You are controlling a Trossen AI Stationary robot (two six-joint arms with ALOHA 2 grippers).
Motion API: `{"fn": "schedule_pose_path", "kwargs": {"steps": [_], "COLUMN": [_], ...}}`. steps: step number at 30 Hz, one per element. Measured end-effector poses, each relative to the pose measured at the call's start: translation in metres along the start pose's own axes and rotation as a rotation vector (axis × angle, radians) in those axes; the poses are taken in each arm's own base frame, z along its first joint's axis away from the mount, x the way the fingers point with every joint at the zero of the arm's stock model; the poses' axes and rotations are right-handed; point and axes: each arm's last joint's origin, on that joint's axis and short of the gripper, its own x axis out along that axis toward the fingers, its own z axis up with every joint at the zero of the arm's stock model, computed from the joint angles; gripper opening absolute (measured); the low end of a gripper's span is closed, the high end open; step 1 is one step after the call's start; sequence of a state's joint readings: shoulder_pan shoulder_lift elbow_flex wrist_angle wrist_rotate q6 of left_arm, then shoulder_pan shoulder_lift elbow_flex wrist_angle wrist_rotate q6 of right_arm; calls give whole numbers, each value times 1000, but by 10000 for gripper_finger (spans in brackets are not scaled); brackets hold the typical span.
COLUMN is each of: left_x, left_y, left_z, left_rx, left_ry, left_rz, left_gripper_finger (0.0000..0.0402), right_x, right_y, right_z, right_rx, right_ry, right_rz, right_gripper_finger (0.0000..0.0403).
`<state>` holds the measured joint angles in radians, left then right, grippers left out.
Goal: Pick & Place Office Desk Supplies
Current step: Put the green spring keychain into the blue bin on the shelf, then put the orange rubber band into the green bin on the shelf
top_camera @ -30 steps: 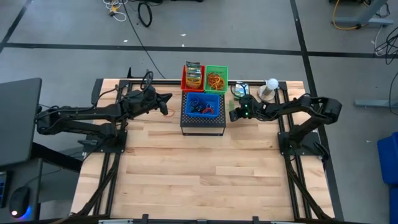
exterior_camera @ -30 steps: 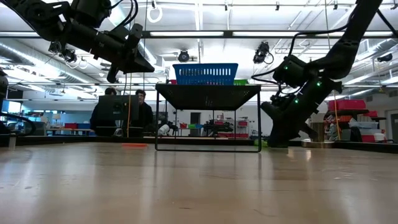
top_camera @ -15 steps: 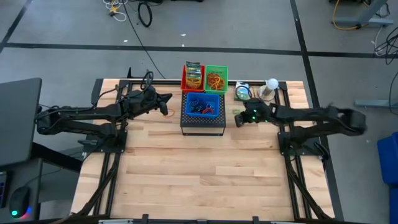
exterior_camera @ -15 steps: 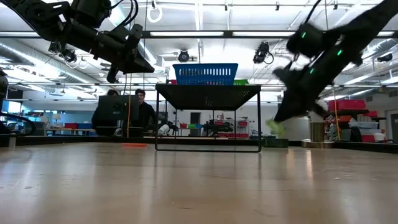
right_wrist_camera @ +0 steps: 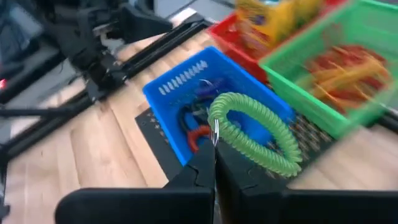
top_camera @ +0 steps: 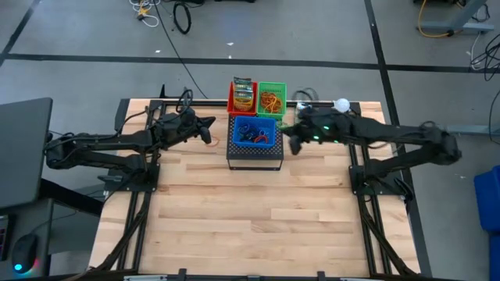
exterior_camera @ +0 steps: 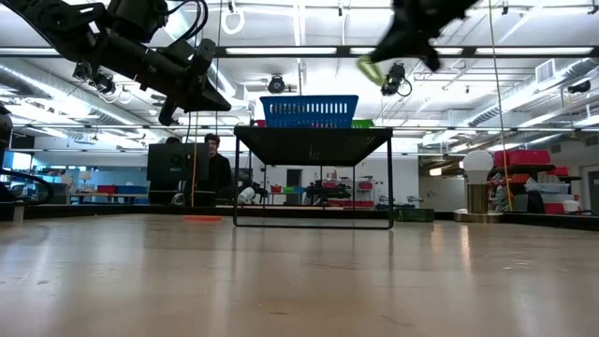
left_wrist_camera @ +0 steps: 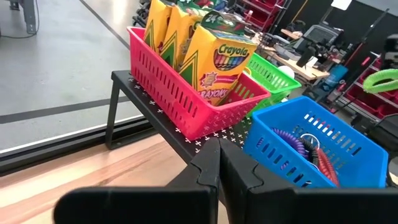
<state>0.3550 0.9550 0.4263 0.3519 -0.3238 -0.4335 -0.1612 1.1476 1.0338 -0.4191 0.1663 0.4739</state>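
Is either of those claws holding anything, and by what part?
The right gripper pinches a green coil loop by its near edge. The left gripper is shut on nothing.

Green coiled loop (right_wrist_camera: 260, 133): springy ring, pinched in my right tool (right_wrist_camera: 214, 144), hanging above the blue basket's (right_wrist_camera: 168, 93) edge. Purple, red and blue loops (right_wrist_camera: 194, 118): heaped in that basket. Tan and red rubber bands (right_wrist_camera: 339, 70): piled in green basket (right_wrist_camera: 292, 68).

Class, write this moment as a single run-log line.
right gripper: shut on green coil loop, above blue basket | left gripper: shut, empty, beside red basket
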Motion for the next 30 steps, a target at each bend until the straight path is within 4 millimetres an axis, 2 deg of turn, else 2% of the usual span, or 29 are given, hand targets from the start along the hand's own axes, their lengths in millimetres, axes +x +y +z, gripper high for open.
{"fn": "schedule_pose_path", "kwargs": {"steps": [4, 9, 13, 16, 22, 25, 27, 30], "left_x": [0, 0, 0, 0, -1, -1, -2, -3], "left_y": [0, 0, 0, 2, 5, 6, 8, 13], "left_z": [0, 0, -1, -2, -7, -11, -15, -24], "left_rx": [0, 0, -17, -50, -71, -63, -78, -86], "left_ry": [1, 4, 8, 9, 45, 84, 122, 207], "left_rz": [2, 3, 5, 43, 88, 109, 133, 199], "left_gripper_finger": [7, 7, 7, 9, 36, 29, 16, 9], "right_x": [35, 76, 90, 90, 83, 74, 62, 44], "right_y": [12, 11, 7, 7, 7, 13, 17, 18], "right_z": [18, 17, 12, 13, 17, 29, 39, 48], "right_rx": [-83, -112, -108, -108, -107, -110, -116, -121], "right_ry": [58, 165, 203, 195, 160, 119, 71, 14], "right_rz": [42, 46, 17, 20, -18, -11, -10, -17], "right_gripper_finger": [1, 8, 35, 73, 172, 212, 227, 229]}}
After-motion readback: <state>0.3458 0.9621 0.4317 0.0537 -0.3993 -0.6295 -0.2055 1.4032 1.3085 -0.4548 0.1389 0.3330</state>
